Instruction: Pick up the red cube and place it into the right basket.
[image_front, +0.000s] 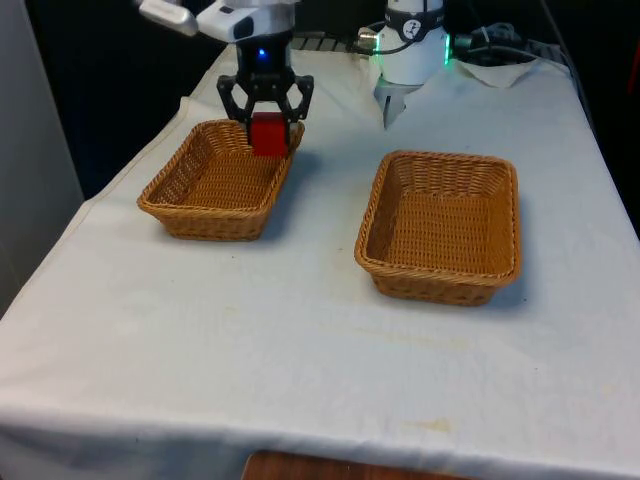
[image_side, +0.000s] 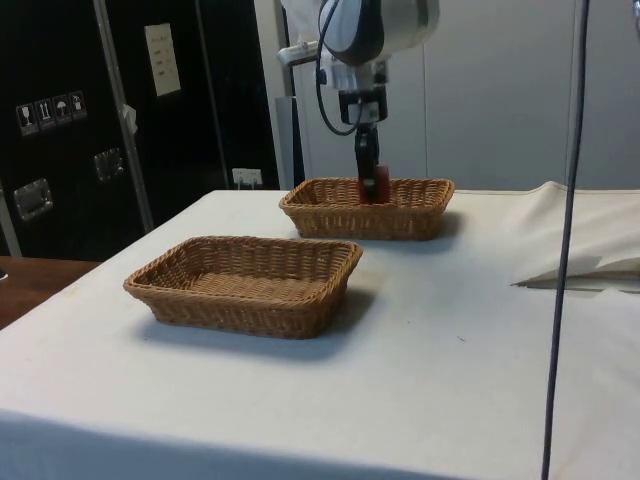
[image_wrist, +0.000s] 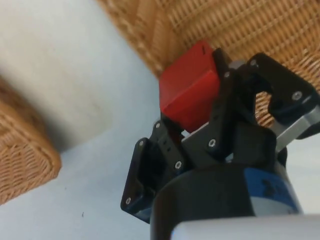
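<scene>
A red cube (image_front: 268, 134) hangs pinched between the black jaws of the gripper (image_front: 266, 120), lifted clear of the counter (image_front: 300, 330). It sits above the far corner of a wicker basket (image_front: 218, 180), the one on the front view's left, right over the rim rather than the middle. From the side view, the cube (image_side: 376, 184) is level with that basket's rim (image_side: 366, 207), not well above it. The jaws press on two opposite faces of the cube (image_wrist: 189, 92), and it looks slightly turned in the grip.

A second wicker basket (image_front: 440, 226) stands well apart from the first, on the front view's right, with bare white cloth between them.

If that second basket is the target, the carry should probably start with a little more height, so the cube clears both rims. The grip should stay firm while travelling across. It would be best to stop over the basket's middle, lower inside the walls, then release.
</scene>
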